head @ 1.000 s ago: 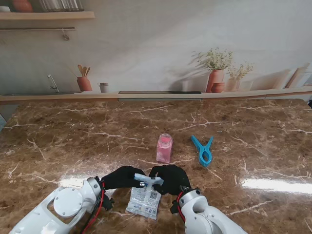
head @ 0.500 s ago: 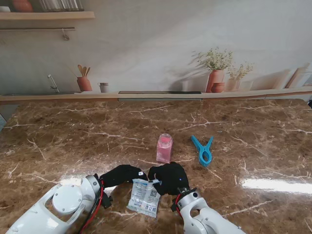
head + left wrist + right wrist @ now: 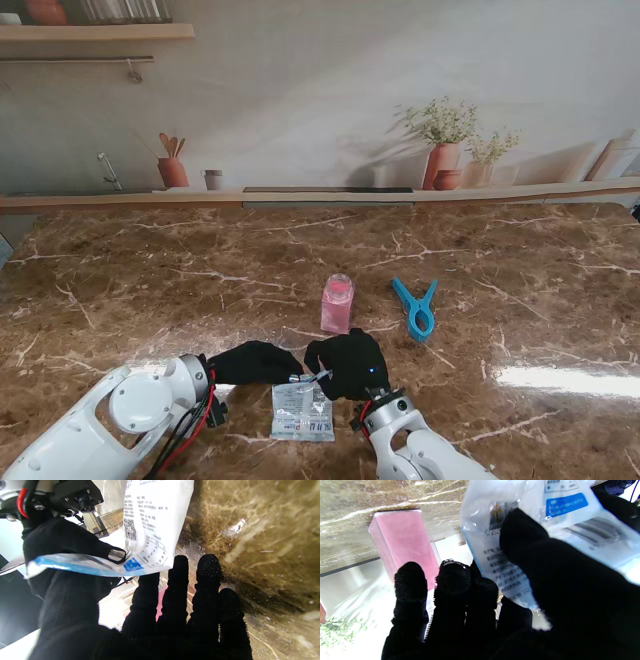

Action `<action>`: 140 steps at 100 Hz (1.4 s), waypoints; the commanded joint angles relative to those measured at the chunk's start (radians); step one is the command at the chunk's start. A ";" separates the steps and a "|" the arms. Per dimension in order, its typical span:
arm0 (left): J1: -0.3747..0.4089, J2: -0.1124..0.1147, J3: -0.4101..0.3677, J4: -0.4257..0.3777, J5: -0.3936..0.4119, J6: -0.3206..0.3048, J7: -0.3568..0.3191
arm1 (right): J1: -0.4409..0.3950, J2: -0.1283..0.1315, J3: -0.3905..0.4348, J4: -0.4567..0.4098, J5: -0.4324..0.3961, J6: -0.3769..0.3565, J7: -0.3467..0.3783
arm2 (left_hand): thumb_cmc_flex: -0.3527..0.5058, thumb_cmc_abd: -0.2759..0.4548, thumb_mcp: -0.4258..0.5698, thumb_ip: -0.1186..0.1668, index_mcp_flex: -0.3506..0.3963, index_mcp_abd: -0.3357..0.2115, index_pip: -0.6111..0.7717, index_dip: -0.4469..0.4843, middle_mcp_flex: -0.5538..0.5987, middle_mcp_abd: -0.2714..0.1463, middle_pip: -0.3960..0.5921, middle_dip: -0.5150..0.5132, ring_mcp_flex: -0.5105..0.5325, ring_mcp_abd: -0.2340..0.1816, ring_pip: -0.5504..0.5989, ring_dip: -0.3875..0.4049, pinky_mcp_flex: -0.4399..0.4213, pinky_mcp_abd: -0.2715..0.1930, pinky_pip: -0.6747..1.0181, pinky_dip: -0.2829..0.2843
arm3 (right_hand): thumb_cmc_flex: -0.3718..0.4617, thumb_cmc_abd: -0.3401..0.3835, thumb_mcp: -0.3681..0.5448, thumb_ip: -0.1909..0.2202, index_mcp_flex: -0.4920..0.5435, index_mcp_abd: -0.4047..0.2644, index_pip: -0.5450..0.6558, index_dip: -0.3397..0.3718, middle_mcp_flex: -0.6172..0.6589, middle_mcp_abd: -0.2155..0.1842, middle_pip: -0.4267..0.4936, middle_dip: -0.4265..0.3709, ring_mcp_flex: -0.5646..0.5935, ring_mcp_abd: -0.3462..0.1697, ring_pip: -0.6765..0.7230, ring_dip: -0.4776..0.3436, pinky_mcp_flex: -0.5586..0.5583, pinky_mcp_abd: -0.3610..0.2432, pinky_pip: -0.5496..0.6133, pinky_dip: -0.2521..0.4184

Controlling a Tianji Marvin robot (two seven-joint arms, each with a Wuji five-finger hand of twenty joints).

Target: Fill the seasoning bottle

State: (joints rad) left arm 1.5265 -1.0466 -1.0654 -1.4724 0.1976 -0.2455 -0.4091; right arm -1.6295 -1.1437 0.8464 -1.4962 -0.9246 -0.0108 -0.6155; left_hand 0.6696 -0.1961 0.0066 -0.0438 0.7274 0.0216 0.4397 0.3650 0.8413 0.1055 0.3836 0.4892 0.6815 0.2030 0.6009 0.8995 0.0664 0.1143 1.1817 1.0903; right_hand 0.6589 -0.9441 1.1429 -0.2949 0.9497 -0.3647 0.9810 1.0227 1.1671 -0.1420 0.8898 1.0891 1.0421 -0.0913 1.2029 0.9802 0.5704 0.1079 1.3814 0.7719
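Our two hands meet over the marble table [image 3: 520, 290], close to us. The right hand [image 3: 348, 365] pinches the top strip of the seasoning bag [image 3: 303, 410] between thumb and fingers, and the bag hangs down from this pinch with its long axis vertical. The left hand [image 3: 255, 362] is beside the strip with fingers [image 3: 180, 585] straight and slightly spread; we cannot tell if it grips. The pink seasoning bottle [image 3: 337, 303] stands upright just beyond the right fingertips [image 3: 411, 580], so the right hand is nearer to it.
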 commanded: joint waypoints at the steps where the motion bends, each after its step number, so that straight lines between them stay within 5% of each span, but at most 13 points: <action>1: 0.003 0.011 0.009 0.017 -0.006 0.014 -0.025 | -0.003 -0.006 -0.004 0.013 -0.004 0.002 0.002 | -0.068 -0.016 -0.029 0.015 -0.019 0.012 -0.033 -0.020 -0.025 -0.022 -0.004 -0.002 -0.038 0.054 -0.037 -0.017 -0.011 0.094 -0.068 -0.004 | 0.023 -0.008 0.043 0.006 0.045 -0.036 0.040 0.032 0.004 -0.008 0.034 0.011 0.013 -0.061 0.033 0.031 0.005 -0.001 0.010 0.028; 23: -0.011 0.016 0.020 0.018 -0.034 0.031 -0.065 | 0.016 -0.011 -0.026 0.039 -0.034 0.045 -0.064 | -0.162 -0.009 -0.026 0.022 0.021 0.012 -0.011 0.009 -0.024 -0.018 -0.019 -0.001 -0.076 0.059 -0.071 -0.010 -0.044 0.090 -0.113 0.002 | 0.024 -0.020 0.053 0.033 0.058 -0.011 0.039 0.038 0.010 0.016 0.052 0.006 0.040 -0.053 0.063 0.031 0.028 0.010 0.044 0.037; 40: -0.032 0.023 0.043 0.022 0.039 0.019 -0.057 | 0.026 -0.018 -0.037 0.051 -0.032 0.061 -0.087 | 0.029 -0.151 0.062 0.031 0.004 -0.031 0.156 0.156 0.027 -0.059 0.059 0.071 -0.038 0.027 -0.063 0.008 -0.018 0.083 -0.111 0.025 | 0.023 -0.018 0.055 0.045 0.058 -0.004 0.042 0.035 0.008 0.024 0.062 0.005 0.043 -0.050 0.072 0.027 0.030 0.015 0.056 0.036; 46: -0.036 0.022 0.049 0.027 0.048 0.013 -0.049 | 0.029 -0.016 -0.039 0.054 -0.037 0.058 -0.091 | -0.024 -0.260 0.427 -0.034 0.010 -0.052 0.223 0.208 0.057 -0.066 0.088 0.099 -0.021 0.024 -0.051 0.019 -0.011 0.079 -0.106 0.026 | 0.020 -0.015 0.052 0.044 0.056 -0.008 0.041 0.035 0.007 0.020 0.062 0.003 0.042 -0.051 0.071 0.025 0.030 0.014 0.056 0.035; 55: -0.041 0.020 0.057 0.034 0.057 0.012 -0.038 | 0.029 -0.015 -0.040 0.056 -0.040 0.053 -0.093 | 0.086 -0.376 0.558 -0.095 0.011 -0.114 0.367 0.192 0.115 -0.080 0.142 0.165 0.022 0.016 -0.023 0.031 0.008 0.076 -0.085 0.023 | 0.017 -0.005 0.046 0.043 0.045 -0.016 0.041 0.040 0.000 0.015 0.061 0.002 0.037 -0.056 0.068 0.021 0.027 0.008 0.055 0.032; 66: -0.042 0.013 0.063 0.042 0.076 0.002 -0.001 | 0.022 -0.010 -0.033 0.049 -0.042 0.041 -0.078 | 0.135 -0.389 0.684 -0.129 0.066 -0.155 0.480 0.155 0.260 -0.093 0.075 0.352 0.092 0.007 0.021 0.039 0.041 0.073 -0.045 0.017 | 0.014 -0.004 0.021 0.027 0.023 -0.027 0.027 0.038 -0.010 -0.008 0.046 -0.012 0.018 -0.060 0.036 0.004 0.015 -0.002 0.040 0.020; 72: -0.043 0.007 0.067 0.052 0.085 -0.009 0.031 | 0.013 0.000 -0.022 0.035 -0.057 0.032 -0.052 | 0.152 -0.379 0.693 -0.138 0.098 -0.155 0.480 0.118 0.299 -0.083 0.062 0.345 0.123 0.007 0.037 0.039 0.062 0.073 -0.021 0.019 | -0.006 -0.039 0.017 0.002 -0.033 -0.023 -0.005 0.010 -0.045 -0.042 0.004 -0.012 -0.015 -0.061 -0.039 -0.030 -0.006 -0.007 0.009 0.004; 79: -0.045 0.001 0.069 0.059 0.091 -0.016 0.054 | -0.014 0.019 0.009 -0.008 -0.083 0.025 0.014 | 0.169 -0.375 0.683 -0.143 0.127 -0.157 0.476 0.073 0.325 -0.076 0.053 0.318 0.143 0.007 0.045 0.033 0.071 0.074 -0.007 0.012 | -0.078 -0.089 0.052 -0.019 -0.175 0.042 -0.076 -0.053 -0.159 -0.033 -0.115 -0.044 -0.113 -0.046 -0.175 -0.084 -0.069 -0.024 -0.050 -0.005; 83: -0.047 -0.001 0.070 0.065 0.099 -0.024 0.067 | -0.034 0.029 0.031 -0.038 -0.097 0.018 0.056 | 0.173 -0.374 0.681 -0.144 0.141 -0.159 0.474 0.054 0.339 -0.075 0.048 0.303 0.155 0.007 0.050 0.030 0.078 0.077 0.001 0.010 | -0.171 -0.071 0.084 0.096 -0.248 0.117 -0.171 -0.076 -0.257 -0.017 -0.174 -0.139 -0.191 -0.034 -0.251 -0.104 -0.120 -0.031 -0.096 0.009; 85: -0.049 -0.002 0.072 0.069 0.104 -0.029 0.074 | -0.046 0.034 0.045 -0.058 -0.103 0.015 0.084 | 0.175 -0.373 0.681 -0.145 0.147 -0.164 0.473 0.042 0.345 -0.076 0.046 0.294 0.161 0.004 0.052 0.027 0.080 0.075 0.004 0.008 | -0.202 -0.071 0.086 0.122 -0.278 0.142 -0.214 -0.088 -0.300 -0.008 -0.201 -0.188 -0.226 -0.029 -0.285 -0.114 -0.140 -0.034 -0.117 0.016; 103: -0.058 -0.010 0.080 0.093 0.128 -0.060 0.121 | -0.142 0.051 0.149 -0.194 -0.100 0.001 0.240 | 0.187 -0.381 0.679 -0.146 0.186 -0.188 0.467 -0.022 0.383 -0.078 0.028 0.244 0.188 0.001 0.059 0.015 0.090 0.079 0.022 0.004 | -0.402 -0.031 0.046 0.108 -0.401 0.276 -0.483 -0.222 -0.516 0.053 -0.392 -0.401 -0.409 0.007 -0.478 -0.199 -0.235 -0.041 -0.243 0.066; 117: -0.061 -0.015 0.084 0.105 0.144 -0.096 0.154 | -0.159 0.044 0.167 -0.234 -0.038 0.021 0.296 | 0.186 -0.391 0.680 -0.143 0.203 -0.211 0.469 -0.058 0.401 -0.088 0.010 0.216 0.194 0.000 0.065 0.010 0.091 0.080 0.031 0.004 | -0.439 0.070 -0.030 0.120 -0.380 0.329 -0.624 -0.324 -0.487 0.080 -0.483 -0.506 -0.368 0.055 -0.632 -0.314 -0.213 -0.026 -0.268 0.091; 140: -0.068 -0.021 0.088 0.123 0.167 -0.159 0.199 | -0.088 0.037 0.099 -0.175 0.039 0.097 0.360 | 0.179 -0.413 0.695 -0.139 0.228 -0.271 0.481 -0.099 0.424 -0.116 -0.028 0.204 0.194 -0.002 0.066 0.008 0.080 0.081 0.033 0.008 | -0.432 0.089 -0.036 0.119 -0.250 0.309 -0.563 -0.342 -0.273 0.081 -0.471 -0.537 -0.150 0.077 -0.630 -0.339 -0.075 -0.009 -0.176 0.093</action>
State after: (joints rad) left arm 1.4550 -1.0636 -0.9821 -1.3658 0.3569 -0.3925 -0.2188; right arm -1.7321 -1.0963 0.9538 -1.7124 -0.9022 0.0866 -0.2771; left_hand 0.8206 -0.5849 0.6650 -0.1606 0.8996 -0.1254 0.8713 0.2795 1.1997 0.0311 0.3653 0.7049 0.8555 0.1363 0.6870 0.9334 0.1621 0.1740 1.2042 1.0932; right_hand 0.2489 -0.8618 1.1077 -0.2051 0.6569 -0.0358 0.3753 0.6771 0.8432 -0.0563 0.3989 0.5622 0.8345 -0.0117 0.5504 0.6326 0.4635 0.0906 1.1531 0.8455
